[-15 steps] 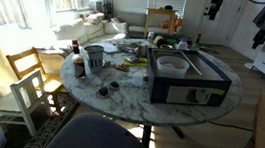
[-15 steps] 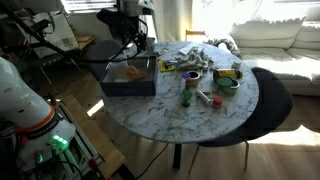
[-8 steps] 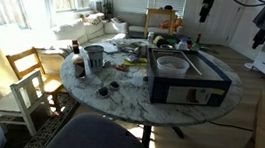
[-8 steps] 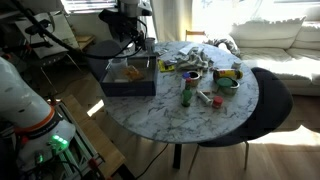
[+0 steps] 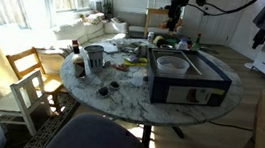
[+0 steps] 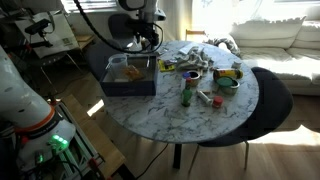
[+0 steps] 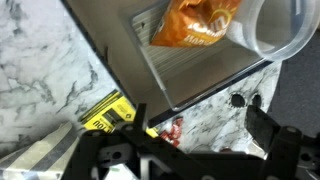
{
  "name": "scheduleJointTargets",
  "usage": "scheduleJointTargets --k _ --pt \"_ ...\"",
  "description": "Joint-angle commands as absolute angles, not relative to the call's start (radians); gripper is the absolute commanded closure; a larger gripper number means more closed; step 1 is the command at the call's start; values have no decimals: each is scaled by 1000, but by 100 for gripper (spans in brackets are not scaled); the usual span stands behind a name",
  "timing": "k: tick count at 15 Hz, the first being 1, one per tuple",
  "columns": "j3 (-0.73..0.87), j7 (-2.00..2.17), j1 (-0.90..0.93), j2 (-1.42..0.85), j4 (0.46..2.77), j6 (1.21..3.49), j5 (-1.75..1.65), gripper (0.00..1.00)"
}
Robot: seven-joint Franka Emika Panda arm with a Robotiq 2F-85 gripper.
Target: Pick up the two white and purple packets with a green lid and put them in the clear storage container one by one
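In an exterior view the gripper [image 5: 176,21] hangs up high behind the clear storage container [image 5: 168,65], over the cluttered far side of the marble table [image 5: 110,94], and tbh I can't pick out the white and purple packets in that mess. In an exterior view the gripper [image 6: 148,38] sits above the container's [image 6: 128,84] back edge with a pile of stuff [image 6: 192,63] just beside it, too small to tell which bits are packets. Wrist view is the useful one: the fingers [image 7: 285,150] are spread wide with nothing between them, and the container [image 7: 185,85] below only shows an orange bag [image 7: 195,25] and a clear tub [image 7: 275,30]. No packet in there that I can see, so I'd say both are left to do. Something with a yellow label [image 7: 110,113] lies on the marble just outside the wall, near the fingers but not touching. Can't tell if it's a packet.
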State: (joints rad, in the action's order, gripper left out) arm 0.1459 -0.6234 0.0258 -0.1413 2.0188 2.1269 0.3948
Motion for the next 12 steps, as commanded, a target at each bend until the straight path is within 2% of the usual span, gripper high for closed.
scheduleJointTargets --k 1,6,9,10,12 --pt "92 -505 -34 -346 1805 2210 395 0" --pt "58 -196 -26 -578 1570 2354 307 0" --pt "69 3 0 -708 1434 2382 236 0" --pt "124 70 49 -751 1388 2370 238 0" --pt "82 154 14 -810 1313 2340 194 0"
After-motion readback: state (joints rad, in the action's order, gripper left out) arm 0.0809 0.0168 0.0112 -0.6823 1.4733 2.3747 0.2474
